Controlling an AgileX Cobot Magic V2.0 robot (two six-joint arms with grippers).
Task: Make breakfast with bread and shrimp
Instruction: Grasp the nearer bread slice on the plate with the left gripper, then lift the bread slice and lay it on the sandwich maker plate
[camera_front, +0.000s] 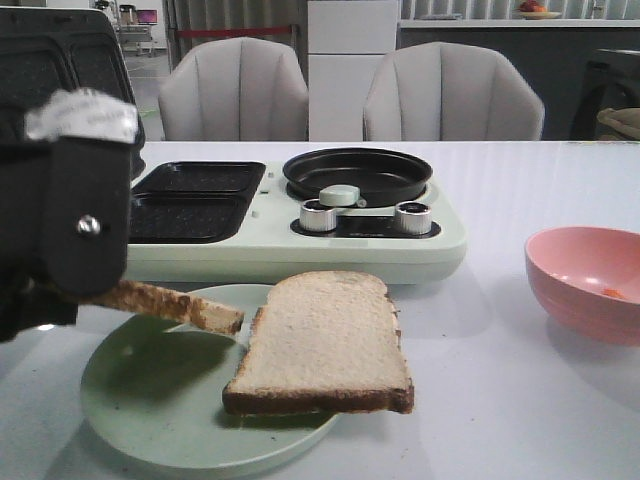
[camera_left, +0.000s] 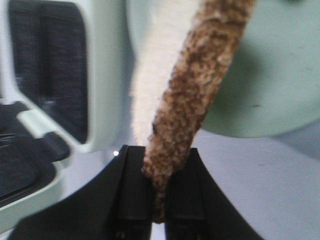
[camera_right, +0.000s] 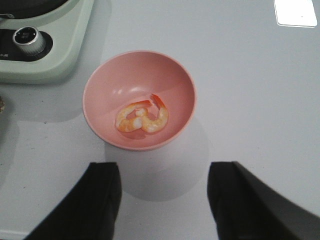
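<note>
My left gripper (camera_front: 85, 290) is shut on the crust edge of one bread slice (camera_front: 170, 303), holding it edge-on just above the pale green plate (camera_front: 150, 400). The left wrist view shows the brown crust (camera_left: 195, 95) pinched between the left gripper (camera_left: 159, 190) jaws. A second bread slice (camera_front: 325, 340) lies flat on the plate's right side, overhanging the rim. Curled orange shrimp (camera_right: 142, 117) lie in a pink bowl (camera_right: 110, 85), just ahead of my open right gripper (camera_right: 165, 185), which holds nothing. The bowl (camera_front: 580, 290) is at the right in the front view, where the right gripper does not show.
Behind the plate stands a pale green cooking appliance (camera_front: 440, 250) with two dark griddle wells (camera_front: 195, 200), a round black pan (camera_front: 358, 172) and two silver knobs (camera_front: 318, 215). Its black lid (camera_front: 60, 60) stands open at the left. Two grey chairs stand beyond the table.
</note>
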